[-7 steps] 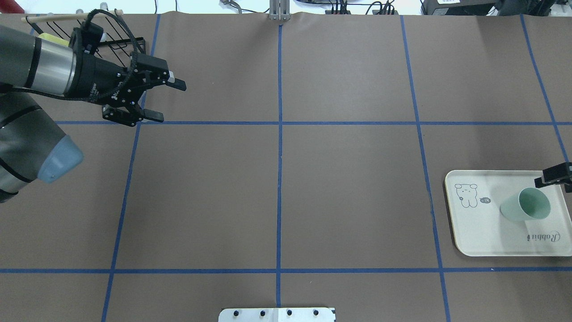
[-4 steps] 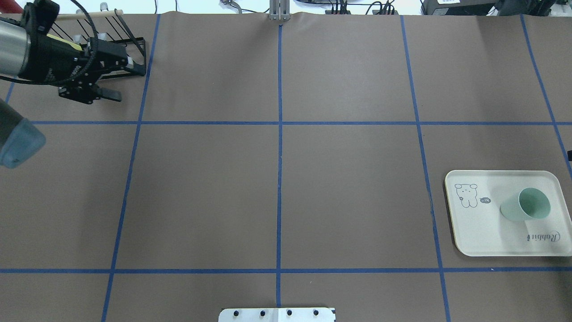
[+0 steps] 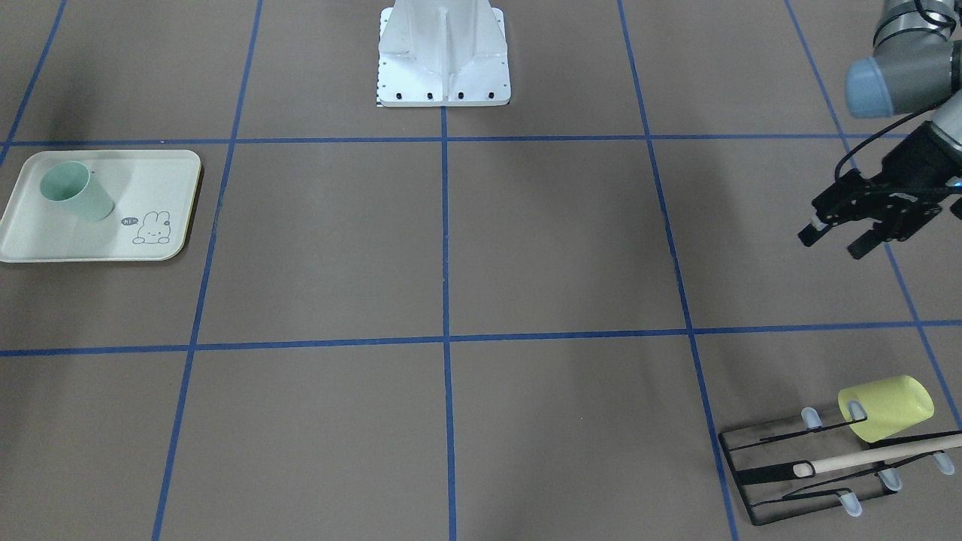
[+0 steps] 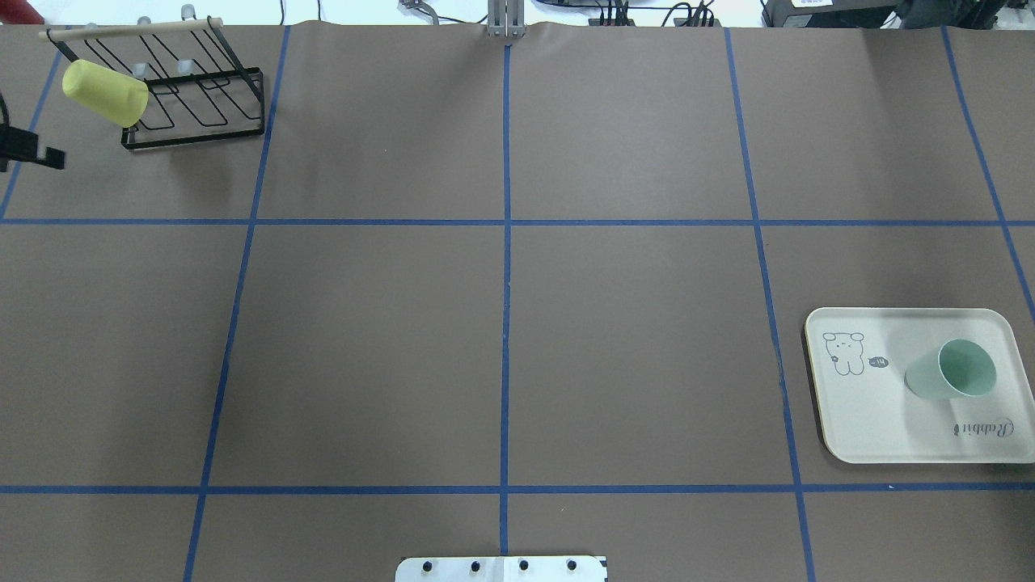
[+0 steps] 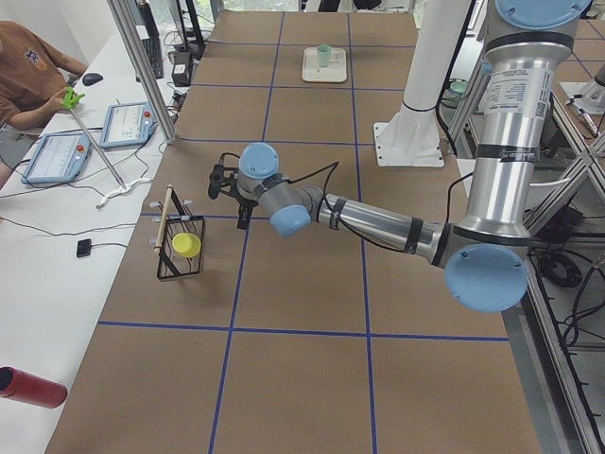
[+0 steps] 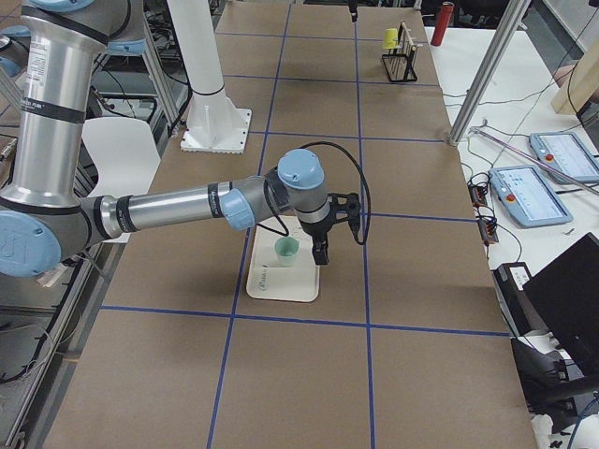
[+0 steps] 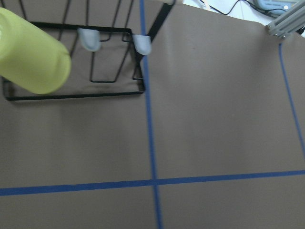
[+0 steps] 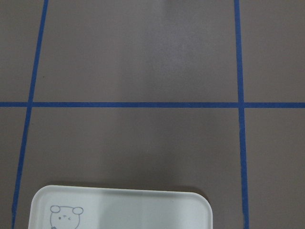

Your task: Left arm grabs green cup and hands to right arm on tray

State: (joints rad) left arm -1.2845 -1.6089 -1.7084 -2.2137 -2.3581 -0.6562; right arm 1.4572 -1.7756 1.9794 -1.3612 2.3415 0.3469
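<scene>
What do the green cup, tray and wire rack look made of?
Green cup: likely plastic, smooth matte pale mint, thin even wall. Tray: probably plastic or melamine, cream, satin, moulded rounded rim with printed drawing. Rack: bent metal wire, black coated, pale capped tips; its top rod looks like bare wood.

The overhead camera looks forward and down from above the robot's base, and the front-facing camera looks steeply down from across the table (image 4: 631,356) toward the white base (image 3: 443,52); both cover the tray (image 4: 865,420) and the wire rack (image 4: 194,138) at opposite ends. The two side cameras stand further back at either table end, looking along it. The left wrist camera sits close over the rack, the right close over the tray's edge.
</scene>
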